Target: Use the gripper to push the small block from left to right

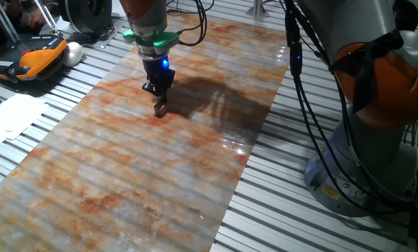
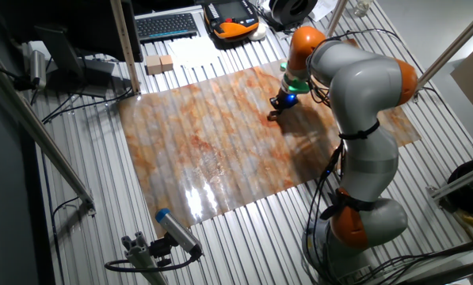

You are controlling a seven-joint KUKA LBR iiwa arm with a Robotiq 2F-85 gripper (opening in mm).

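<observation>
Marbled mat is lying glossy; your gripper, fingers seemingly pressed together, is touching the small block, which is risking slipping sideways off the tip

Grey-and-orange arm, black cables, green ring, blue-lit black tool.

Arm bent over, gripper pointing straight down, fingertips together.
</observation>
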